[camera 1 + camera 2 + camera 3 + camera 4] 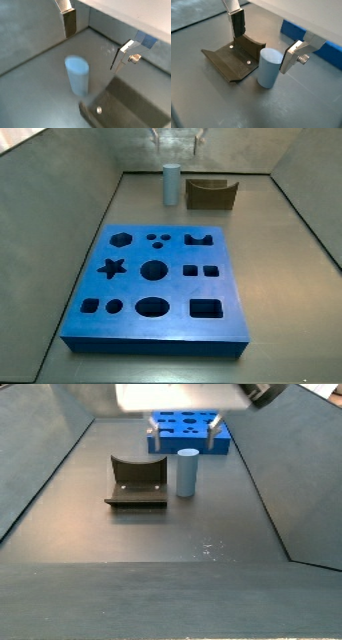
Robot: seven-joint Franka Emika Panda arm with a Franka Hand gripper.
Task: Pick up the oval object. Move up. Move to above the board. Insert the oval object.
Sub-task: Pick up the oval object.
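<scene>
Jaws spread wide, gripper (pixel 263 39) above the upright oval object (pixel 268 68), not touching it

The fixture (pixel 234 60), a dark brown bracket with an upright back and a flat base plate, stands on the grey worktop (pixel 147 549) to one side of the spread-open jaws. Its top edge dips in a shallow curve, and two small pale screw heads show on its face in a wrist view. In both side views the fixture (pixel 210 193) (pixel 138 482) sits squarely on the worktop (pixel 287 248) towards one end, with plain grey walls (pixel 47 198) sloping up on either side. Only a dark corner of it (pixel 123 105) shows in a wrist view.
</scene>
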